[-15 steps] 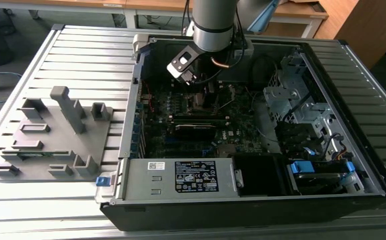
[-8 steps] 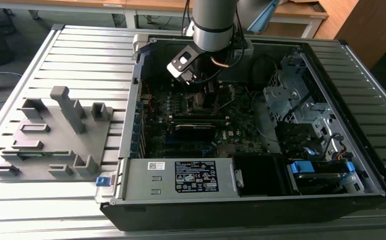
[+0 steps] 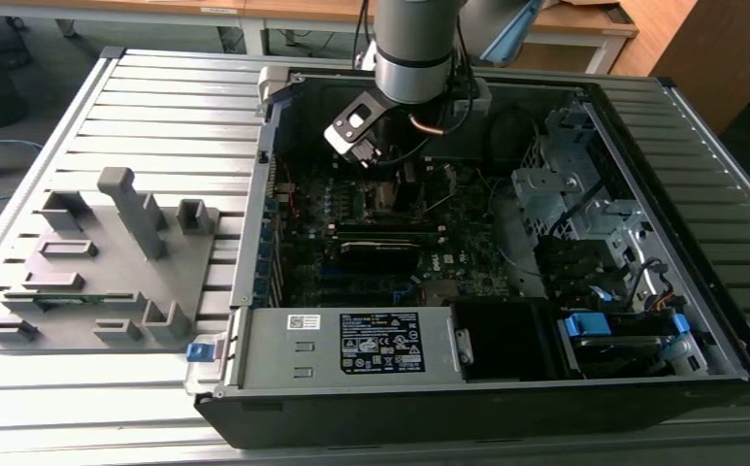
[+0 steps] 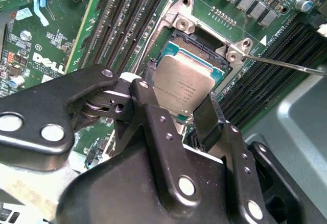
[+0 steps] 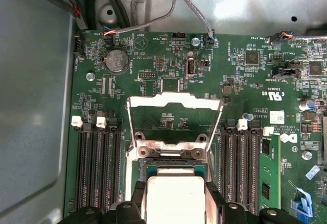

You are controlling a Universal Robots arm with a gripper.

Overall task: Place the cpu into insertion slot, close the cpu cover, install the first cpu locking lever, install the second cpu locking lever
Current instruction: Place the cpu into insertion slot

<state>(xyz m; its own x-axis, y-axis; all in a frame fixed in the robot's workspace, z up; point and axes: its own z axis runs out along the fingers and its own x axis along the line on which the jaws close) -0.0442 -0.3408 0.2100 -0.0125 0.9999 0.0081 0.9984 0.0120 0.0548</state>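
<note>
The cpu is a silver-topped square chip, and my gripper is shut on it, one black finger against each of two opposite sides. The chip is a little above the insertion slot and its silvery rim; it is not yet seated. Part of the slot's dark centre shows beyond the chip. In the first wrist view the cpu is between the fingers, and the cpu cover stands swung open behind the slot. A thin wire lever sticks out beside the slot. In the exterior view the gripper reaches into the case.
Long black memory slots flank the socket on both sides. The open computer case has a drive cage at the exterior view's right and a power supply in front. A grey fixture plate lies at its left. Cables run above the board.
</note>
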